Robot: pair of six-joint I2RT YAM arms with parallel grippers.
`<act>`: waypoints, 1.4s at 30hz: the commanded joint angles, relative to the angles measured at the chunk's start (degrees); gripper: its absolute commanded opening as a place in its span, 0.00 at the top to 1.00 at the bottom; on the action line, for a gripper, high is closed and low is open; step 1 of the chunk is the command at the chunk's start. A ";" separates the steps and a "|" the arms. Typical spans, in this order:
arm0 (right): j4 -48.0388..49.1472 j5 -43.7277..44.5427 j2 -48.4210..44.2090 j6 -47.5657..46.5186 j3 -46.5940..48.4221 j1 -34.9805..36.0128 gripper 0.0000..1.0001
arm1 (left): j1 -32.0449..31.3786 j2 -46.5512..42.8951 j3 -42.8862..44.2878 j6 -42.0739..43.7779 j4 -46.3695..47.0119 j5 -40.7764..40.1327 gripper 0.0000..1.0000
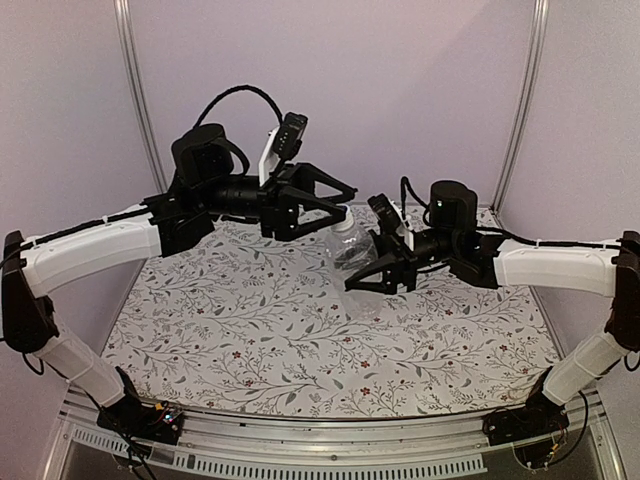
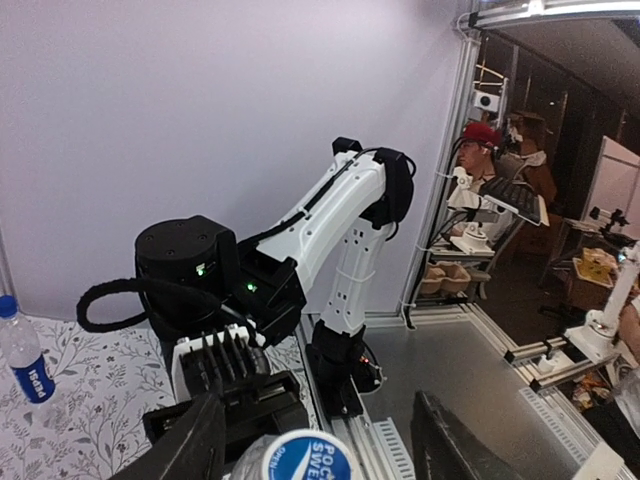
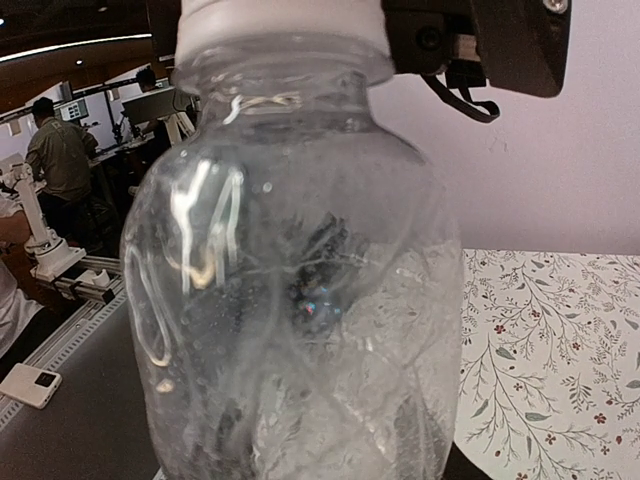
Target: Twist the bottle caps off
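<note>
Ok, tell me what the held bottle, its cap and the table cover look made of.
Bottle: thin clear plastic, glossy; see-through, with glare streaks and creases.
Cap: probably opaque plastic, smooth blue top with white print.
Table cover: likely matte printed cloth or vinyl; floral pattern, no shine.

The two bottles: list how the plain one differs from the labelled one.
Label: the plain bottle is bare clear plastic; the labelled bottle wears a dark blue band with white lettering.
Hold: the plain bottle is clamped in the right gripper, with the open left gripper straddling its cap; the labelled bottle stands free and upright on the table.
Shared: both are clear plastic and capped.
</note>
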 commanded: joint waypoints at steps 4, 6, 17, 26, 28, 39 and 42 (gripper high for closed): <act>0.26 -1.76 1.00 1.01 1.56 0.26 0.56 | 0.28 1.50 0.51 -1.49 2.67 2.76 0.46; 0.26 -1.67 1.00 1.01 1.59 0.35 0.56 | 0.20 1.88 0.66 -1.87 2.87 2.92 0.49; 0.11 -1.07 1.26 1.01 1.72 0.35 0.56 | -0.51 2.36 0.78 0.21 0.68 2.49 0.58; -1.05 3.60 0.98 1.01 1.87 0.31 0.58 | -1.01 1.91 1.14 2.97 -2.11 0.05 0.98; -2.72 8.11 0.62 0.88 2.21 0.25 0.58 | -1.34 1.34 1.39 3.76 -4.04 -3.33 1.00; -6.40 27.62 -1.81 -2.90 2.99 0.26 0.58 | -7.18 0.73 4.19 -1.27 -13.42 -36.95 1.00; -6.37 29.86 -2.29 -2.79 2.70 0.27 0.58 | -9.09 0.43 4.79 -4.28 -15.93 -47.65 1.00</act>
